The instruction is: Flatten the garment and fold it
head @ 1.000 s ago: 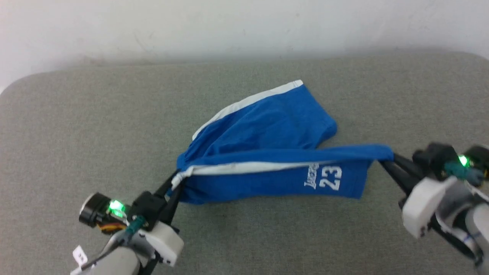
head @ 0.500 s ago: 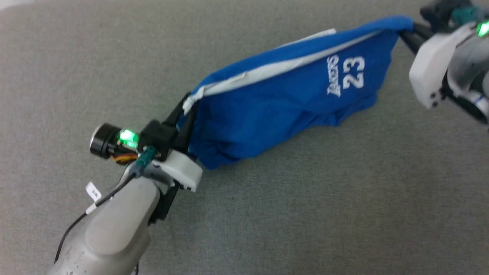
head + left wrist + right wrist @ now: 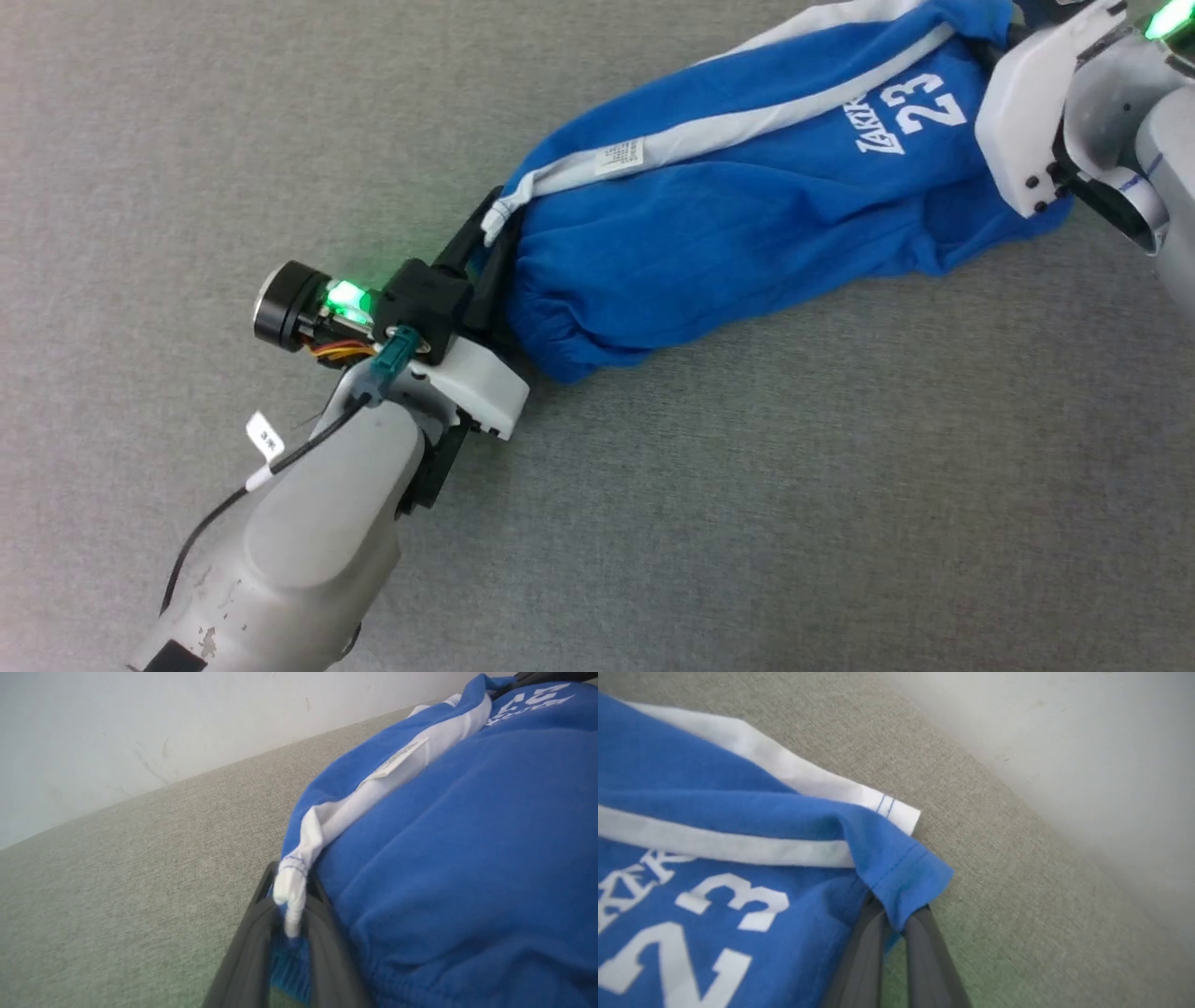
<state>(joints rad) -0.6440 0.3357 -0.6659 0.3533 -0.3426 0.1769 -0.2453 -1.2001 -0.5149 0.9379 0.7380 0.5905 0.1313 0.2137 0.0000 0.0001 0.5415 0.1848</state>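
Shorts [image 3: 747, 215], blue: long axis diagonal in head view, waistband lower left, hem upper right. Left gripper [image 3: 289, 905] pinches the waistband corner; right gripper [image 3: 896, 914] pinches the hem corner.

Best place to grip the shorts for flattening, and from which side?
The end corners: left gripper pinches the white stripe end at the gathered waistband, coming in from the waist end; right gripper pinches the stitched hem corner from the leg end. Both are thin, protruding edges, so pulling apart should stretch the shorts lengthwise.
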